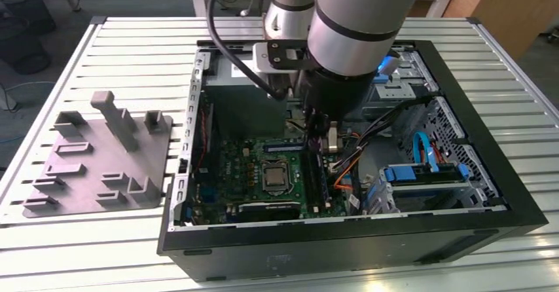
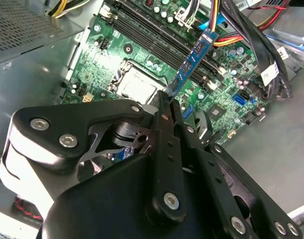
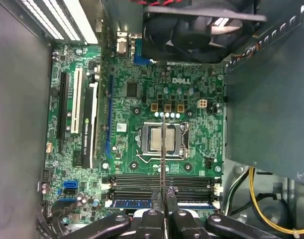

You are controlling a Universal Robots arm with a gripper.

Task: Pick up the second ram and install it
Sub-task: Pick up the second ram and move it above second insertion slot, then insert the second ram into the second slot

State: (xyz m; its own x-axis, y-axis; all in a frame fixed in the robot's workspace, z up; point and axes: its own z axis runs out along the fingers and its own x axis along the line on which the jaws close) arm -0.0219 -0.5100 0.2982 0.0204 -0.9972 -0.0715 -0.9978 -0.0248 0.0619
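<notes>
My gripper (image 2: 167,102) is shut on the second ram (image 2: 191,62), a thin dark stick with a blue label that juts from the fingertips over the motherboard (image 2: 221,89). In the first wrist view the second ram (image 3: 162,154) appears edge-on as a thin line, crossing the processor socket (image 3: 160,139) and the memory slots (image 3: 142,181), with the gripper (image 3: 164,196) at its near end. Another stick with blue labels (image 3: 132,203) sits in the slot nearest the gripper. In the exterior view the arm reaches down into the open computer case (image 1: 489,174), with the gripper (image 1: 319,138) above the motherboard (image 1: 253,167).
A grey plastic fixture (image 1: 96,161) with upright posts lies on the slatted table at the exterior view's left. Bundles of cables (image 1: 384,135) and drive cages (image 1: 428,174) crowd the case's right side. A fan (image 3: 191,30) and black expansion slots (image 3: 87,124) border the board.
</notes>
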